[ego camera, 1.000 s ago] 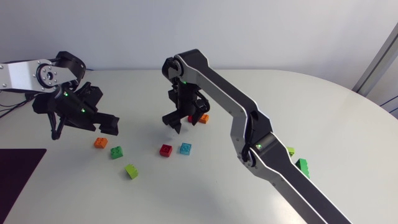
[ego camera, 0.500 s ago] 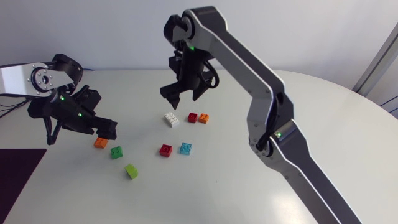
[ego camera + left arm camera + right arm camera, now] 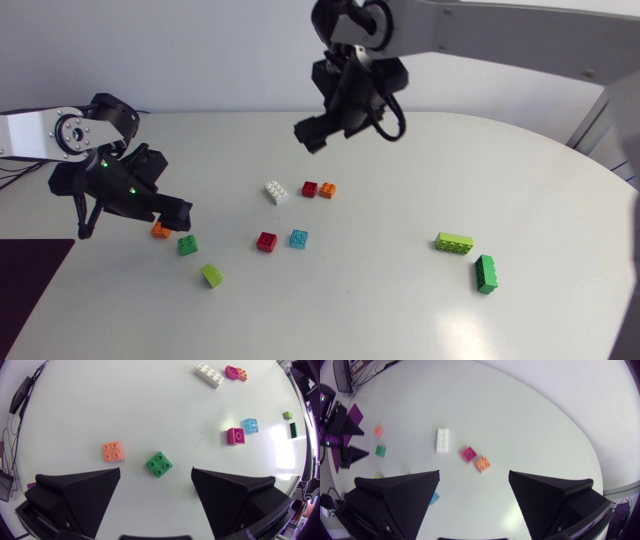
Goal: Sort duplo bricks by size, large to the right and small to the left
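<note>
From above, the left gripper [image 3: 172, 213] hangs over the small orange brick [image 3: 160, 231] and the small green brick [image 3: 187, 244], and the right gripper [image 3: 312, 132] is high above the white brick [image 3: 277, 191]. In the left wrist view the fingers [image 3: 75, 495] are spread wide, and the small green brick lies untouched on the bench [image 3: 150, 410] just ahead of them. In the right wrist view the fingers [image 3: 395, 500] stand apart, holding nothing.

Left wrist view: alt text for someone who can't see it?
The left claw is open, a small green brick in line with its gap and an orange brick beside that. Farther ahead lie a long white brick and a red brick.
</note>
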Controlling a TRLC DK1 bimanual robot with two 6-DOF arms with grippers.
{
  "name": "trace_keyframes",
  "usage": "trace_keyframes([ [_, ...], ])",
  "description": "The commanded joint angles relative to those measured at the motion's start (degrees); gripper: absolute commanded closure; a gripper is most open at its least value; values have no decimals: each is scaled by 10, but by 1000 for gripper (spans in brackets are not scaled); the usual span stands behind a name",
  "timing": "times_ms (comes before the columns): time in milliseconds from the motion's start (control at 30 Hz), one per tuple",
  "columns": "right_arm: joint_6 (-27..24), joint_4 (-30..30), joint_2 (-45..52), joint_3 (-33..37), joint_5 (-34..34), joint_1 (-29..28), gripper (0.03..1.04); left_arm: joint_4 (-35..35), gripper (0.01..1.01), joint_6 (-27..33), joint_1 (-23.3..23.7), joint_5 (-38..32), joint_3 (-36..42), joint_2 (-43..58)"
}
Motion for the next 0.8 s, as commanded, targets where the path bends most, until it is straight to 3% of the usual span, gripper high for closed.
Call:
trace_keyframes([
  [0, -8, 42, -45, -107, 4, -26, 67, -2, 43, 3, -7, 2, -15, -11],
  [267, -14, 68, 3, -113, -3, -55, 67, 1, 43, -22, -41, 1, -13, -10],
  [533, -14, 102, 43, -146, -23, -52, 67, 9, 43, -23, -38, -1, -26, -4],
  [767, -12, 121, 55, -155, -31, -51, 67, 25, 43, -61, -101, -23, 64, 91],
])
